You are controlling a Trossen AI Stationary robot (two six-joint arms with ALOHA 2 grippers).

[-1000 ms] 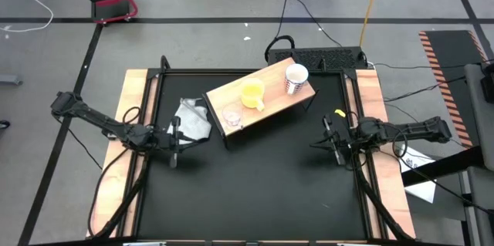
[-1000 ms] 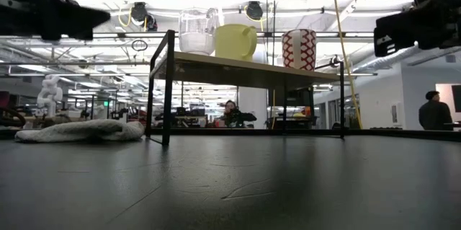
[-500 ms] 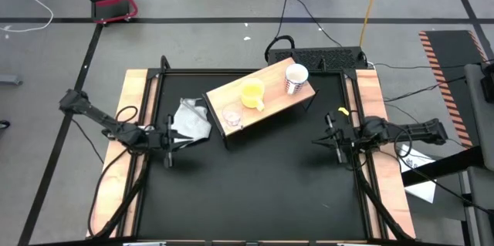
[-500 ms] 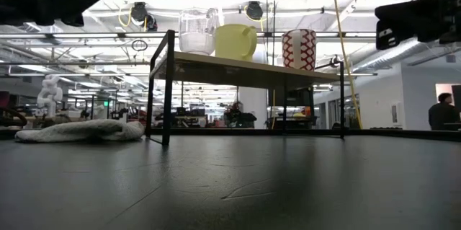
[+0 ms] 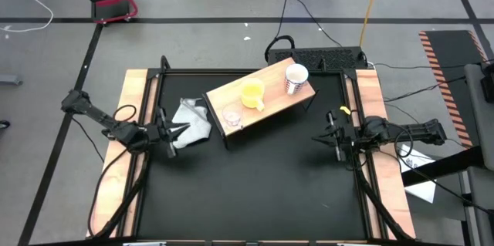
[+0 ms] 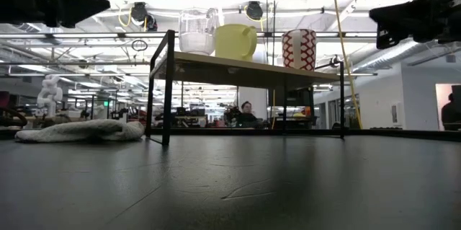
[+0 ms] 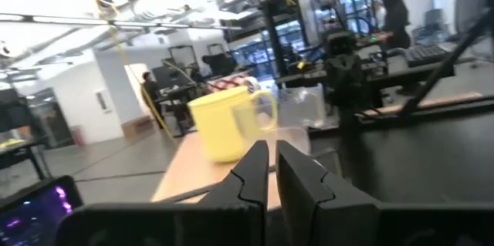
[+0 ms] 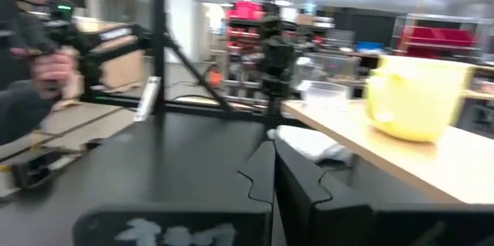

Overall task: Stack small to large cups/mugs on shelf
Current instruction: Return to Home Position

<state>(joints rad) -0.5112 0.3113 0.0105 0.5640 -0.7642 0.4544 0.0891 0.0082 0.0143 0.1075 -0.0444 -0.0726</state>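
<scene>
The shelf (image 5: 262, 98) stands at the table's far middle, set at a slant. On its wood top, in a row, stand the clear glass cup (image 5: 231, 115), the yellow mug (image 5: 252, 93) and the white mug with the red pattern (image 5: 296, 77). They also show in the low view: the glass cup (image 6: 194, 32), the yellow mug (image 6: 235, 41) and the patterned mug (image 6: 299, 48). My left gripper (image 5: 182, 129) is shut and empty, in the air beside the cloth, left of the shelf. My right gripper (image 5: 326, 137) is shut and empty, in the air right of the shelf.
A white-grey cloth (image 5: 190, 119) lies crumpled on the black tabletop against the shelf's left end. A small yellow thing (image 5: 340, 112) lies near the table's right rim. The black tabletop (image 5: 255, 184) stretches in front of the shelf. People show in the room beyond.
My left gripper has drawn back a little to the left and has risen a little. The cups and the shelf have kept still.
</scene>
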